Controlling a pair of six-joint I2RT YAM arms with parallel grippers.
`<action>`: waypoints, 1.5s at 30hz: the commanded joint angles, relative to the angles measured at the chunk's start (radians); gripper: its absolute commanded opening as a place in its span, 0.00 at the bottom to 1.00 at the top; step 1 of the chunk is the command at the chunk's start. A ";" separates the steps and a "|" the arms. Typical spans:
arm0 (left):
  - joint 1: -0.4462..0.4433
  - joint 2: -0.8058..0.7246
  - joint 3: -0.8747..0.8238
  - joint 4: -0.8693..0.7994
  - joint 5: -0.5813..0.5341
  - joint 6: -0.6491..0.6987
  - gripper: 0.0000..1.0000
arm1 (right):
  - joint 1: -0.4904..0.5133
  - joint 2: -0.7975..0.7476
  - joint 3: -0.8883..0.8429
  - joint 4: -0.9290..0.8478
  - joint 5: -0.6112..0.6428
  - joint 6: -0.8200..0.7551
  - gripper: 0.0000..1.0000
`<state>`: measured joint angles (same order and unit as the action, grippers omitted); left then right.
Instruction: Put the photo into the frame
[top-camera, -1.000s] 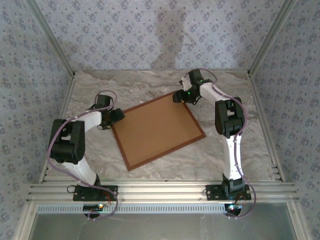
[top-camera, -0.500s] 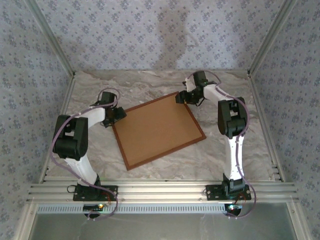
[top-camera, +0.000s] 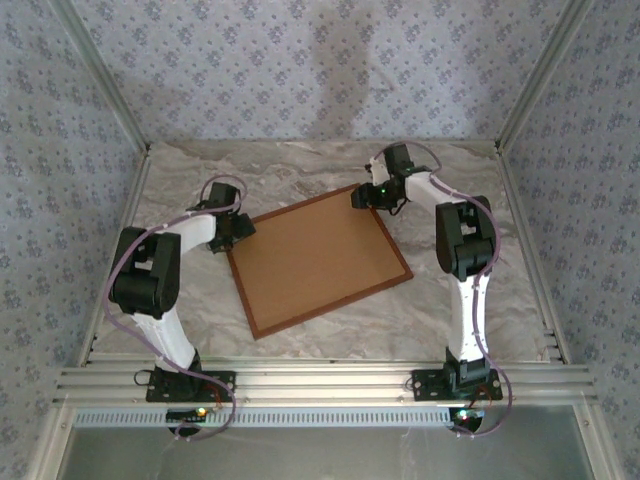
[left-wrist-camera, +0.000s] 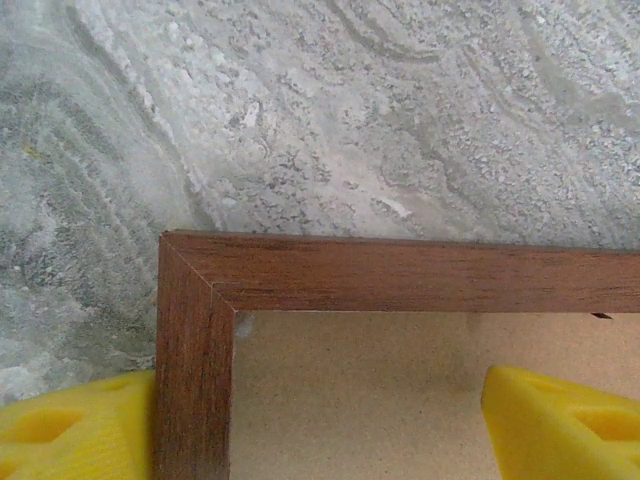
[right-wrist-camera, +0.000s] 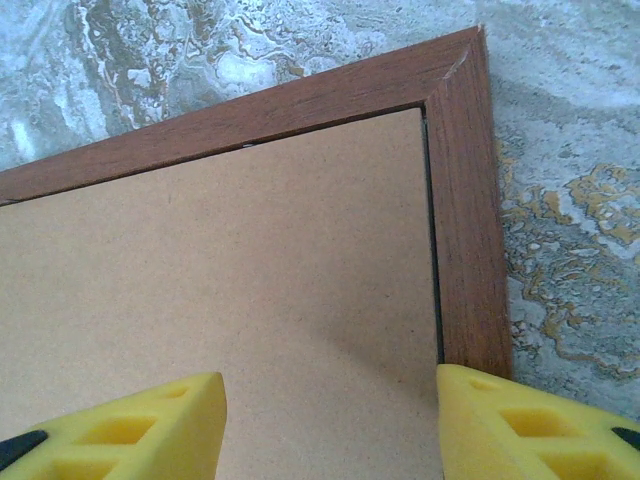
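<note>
One frame (top-camera: 334, 303) lay flat near the middle of the top view, back side up, with one plain brown board (top-camera: 318, 260) seated inside its thin reddish-brown rim. It sat skewed to the edges of the marbled table (top-camera: 270, 170): its long axis ran from the left of the picture up toward the right, one corner pointing to the lower left and the opposite one to the upper right. Two arms reached in from the bottom edge, one gripper at each end of the frame's upper long side. The left gripper (top-camera: 243, 228) hung over the frame's left corner, the right gripper (top-camera: 362, 196) over its top corner. In the left wrist view the corner of the rim filled the lower half, its mitred joint running diagonally, with board below it and table above. The two yellow fingers stood wide apart: one (left-wrist-camera: 70, 430) at the lower left, outside the rim's upright rail, the other (left-wrist-camera: 560, 420) at the lower right over the board, so the jaws were spread and clasped nothing. In the right wrist view the corner sat at the upper right; one finger (right-wrist-camera: 120, 420) lay over the board at the lower left, the other (right-wrist-camera: 530, 420) at the lower right over the rail's end, again parted with nothing between them. Patterned walls closed in the table on three sides.
</note>
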<state>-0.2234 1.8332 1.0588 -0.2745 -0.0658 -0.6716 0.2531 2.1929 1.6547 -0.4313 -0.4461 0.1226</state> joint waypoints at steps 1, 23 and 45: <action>-0.131 0.127 0.018 0.348 0.489 -0.035 0.79 | 0.142 -0.001 -0.039 -0.075 -0.154 0.010 0.57; -0.131 0.104 0.000 0.295 0.390 -0.012 0.79 | 0.260 -0.065 -0.041 -0.201 0.174 -0.099 0.70; -0.078 0.066 -0.033 0.255 0.327 0.006 0.79 | 0.028 -0.274 -0.183 -0.236 0.116 -0.035 0.89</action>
<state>-0.2455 1.8217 1.0504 -0.1745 -0.0444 -0.6613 0.3229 1.9377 1.4914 -0.6483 -0.2718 0.0597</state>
